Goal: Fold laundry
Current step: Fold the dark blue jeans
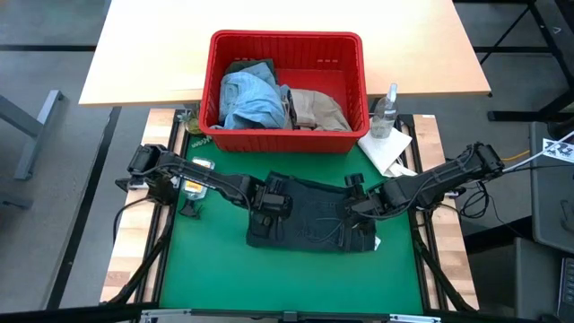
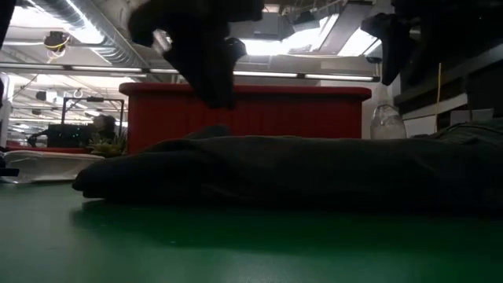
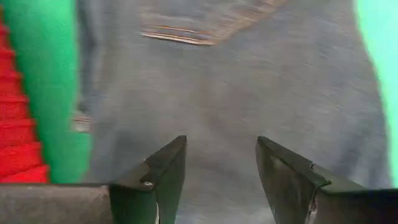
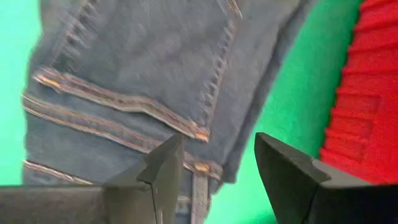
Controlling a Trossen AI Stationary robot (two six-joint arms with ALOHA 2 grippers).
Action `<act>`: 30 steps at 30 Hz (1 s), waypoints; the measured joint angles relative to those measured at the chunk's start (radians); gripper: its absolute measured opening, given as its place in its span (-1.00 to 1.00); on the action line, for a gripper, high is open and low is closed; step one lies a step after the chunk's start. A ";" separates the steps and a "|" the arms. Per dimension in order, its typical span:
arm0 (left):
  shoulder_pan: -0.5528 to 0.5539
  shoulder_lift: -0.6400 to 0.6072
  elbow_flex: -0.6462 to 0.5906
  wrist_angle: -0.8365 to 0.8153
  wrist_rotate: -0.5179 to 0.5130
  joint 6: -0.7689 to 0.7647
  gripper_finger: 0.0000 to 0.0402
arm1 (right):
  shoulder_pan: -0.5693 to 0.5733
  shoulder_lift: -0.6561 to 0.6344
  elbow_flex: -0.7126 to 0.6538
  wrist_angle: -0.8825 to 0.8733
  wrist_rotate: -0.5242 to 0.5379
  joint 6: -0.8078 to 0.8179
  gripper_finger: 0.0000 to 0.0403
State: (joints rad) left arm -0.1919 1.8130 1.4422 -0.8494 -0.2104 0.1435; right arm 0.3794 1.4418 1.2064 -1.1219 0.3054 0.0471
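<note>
Dark navy jeans lie folded flat on the green mat, in the middle of the table. My left gripper hangs open above their left end, its fingers apart over bare denim. My right gripper hangs open above their right end, over a seamed edge of the jeans. In the low view both grippers stand clear above the flat pile. More laundry lies in the red basket: light blue denim, a khaki piece and a dark piece.
The red basket stands at the mat's far edge, reaching onto a wooden table behind. A clear bottle and a white cloth lie at the far right. Bare green mat stretches toward the near edge.
</note>
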 joint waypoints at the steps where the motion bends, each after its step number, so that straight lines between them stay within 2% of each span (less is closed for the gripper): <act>1: 0.013 0.000 0.000 0.011 -0.005 0.000 -0.07 | 0.000 0.000 0.000 -0.012 0.008 0.000 -0.01; 5: 0.078 0.000 0.000 0.038 -0.005 -0.007 -0.16 | 0.001 0.000 -0.021 -0.017 0.014 0.000 -0.01; 10: 0.172 -0.002 -0.046 0.040 0.015 -0.054 -0.44 | 0.001 -0.001 -0.091 -0.007 -0.065 0.016 -0.01; 14: 0.217 -0.002 -0.143 0.103 0.026 -0.081 -0.69 | 0.001 -0.002 -0.177 0.002 -0.063 0.093 -0.01; 20: 0.268 -0.002 -0.313 0.323 0.017 -0.084 -0.97 | 0.000 -0.001 -0.341 0.089 -0.063 0.170 -0.01; 25: 0.295 -0.004 -0.389 0.419 0.020 -0.085 -0.96 | 0.000 -0.002 -0.467 0.184 -0.069 0.236 -0.01; 30: 0.304 -0.005 -0.409 0.405 0.020 -0.089 -0.96 | 0.000 0.000 -0.533 0.171 -0.090 0.292 -0.01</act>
State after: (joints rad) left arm 0.1116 1.8084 1.0333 -0.4442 -0.1903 0.0544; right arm 0.3794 1.4418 0.6737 -0.9506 0.2150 0.3391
